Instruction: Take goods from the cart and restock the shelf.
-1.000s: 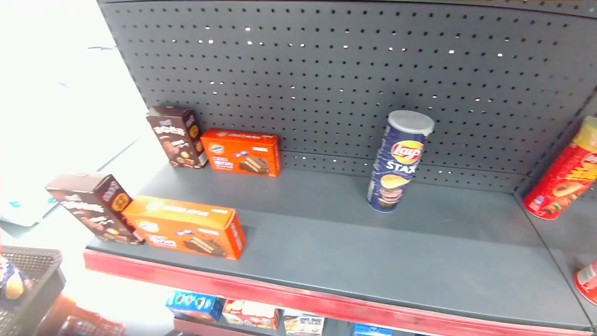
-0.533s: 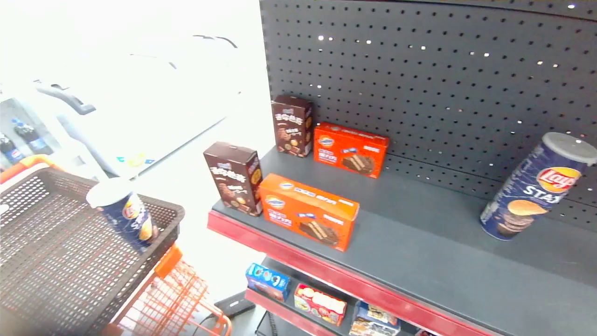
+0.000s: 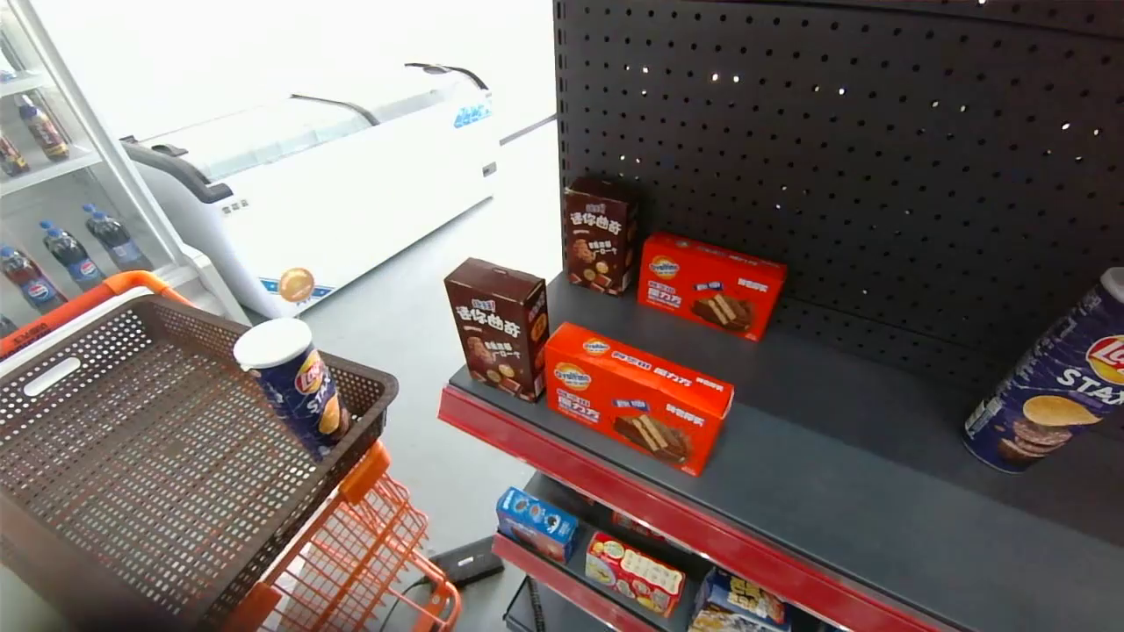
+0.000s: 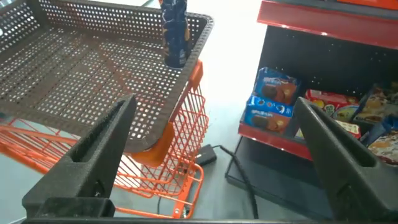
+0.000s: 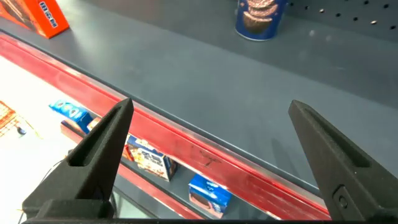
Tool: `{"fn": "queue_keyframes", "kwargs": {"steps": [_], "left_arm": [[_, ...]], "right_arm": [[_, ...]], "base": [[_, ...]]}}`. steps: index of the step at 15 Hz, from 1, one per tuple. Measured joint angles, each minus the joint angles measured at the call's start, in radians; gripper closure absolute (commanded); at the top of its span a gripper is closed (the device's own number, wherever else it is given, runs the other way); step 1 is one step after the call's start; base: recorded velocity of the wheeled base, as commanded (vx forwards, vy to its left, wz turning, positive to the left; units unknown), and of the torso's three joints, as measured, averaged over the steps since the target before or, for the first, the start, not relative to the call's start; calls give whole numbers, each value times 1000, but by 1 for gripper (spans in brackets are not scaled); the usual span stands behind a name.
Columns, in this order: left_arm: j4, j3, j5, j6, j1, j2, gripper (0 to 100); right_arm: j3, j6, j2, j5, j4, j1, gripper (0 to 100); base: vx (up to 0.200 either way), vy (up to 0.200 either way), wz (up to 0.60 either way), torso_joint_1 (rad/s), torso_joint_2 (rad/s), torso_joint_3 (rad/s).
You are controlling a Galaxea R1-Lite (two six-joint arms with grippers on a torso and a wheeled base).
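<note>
Dark blue cylindrical chip can with white lid (image 3: pixel 299 386) stands upright, slightly tilted, in the far-right corner of the brown perforated plastic basket (image 3: pixel 132 439) atop the orange wire cart (image 3: pixel 351 544), left of the dark grey metal shelf with red front edge (image 3: pixel 834 456). A second blue chip can (image 3: pixel 1045 386) stands at the shelf's back right, well apart from two orange boxes (image 3: pixel 637 408) and two brown boxes (image 3: pixel 500 325). Left pincer (image 4: pixel 214 106): wide, empty. Right pincer (image 5: pixel 211 107): wide, empty, over the shelf edge.
</note>
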Motion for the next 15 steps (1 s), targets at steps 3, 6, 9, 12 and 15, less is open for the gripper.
{"fn": "queue_keyframes", "kwargs": {"steps": [3,6,9,12,15], "left_arm": [[8,-35,30,0,2,3,0],[104,-157,82,2,3,91,0],[128,-222,105,1,0,248,0],[49,-266,99,-8,-5,444,0],[-154,-297,74,-8,46,695,0]], "right_arm": [[0,0,0,0,0,0,0],[0,0,0,0,0,0,0],[0,0,0,0,0,0,0],[0,0,0,0,0,0,0],[0,0,0,0,0,0,0]], "base": [[0,0,0,0,0,0],[0,0,0,0,0,0],[0,0,0,0,0,0],[0,0,0,0,0,0],[0,0,0,0,0,0]]}}
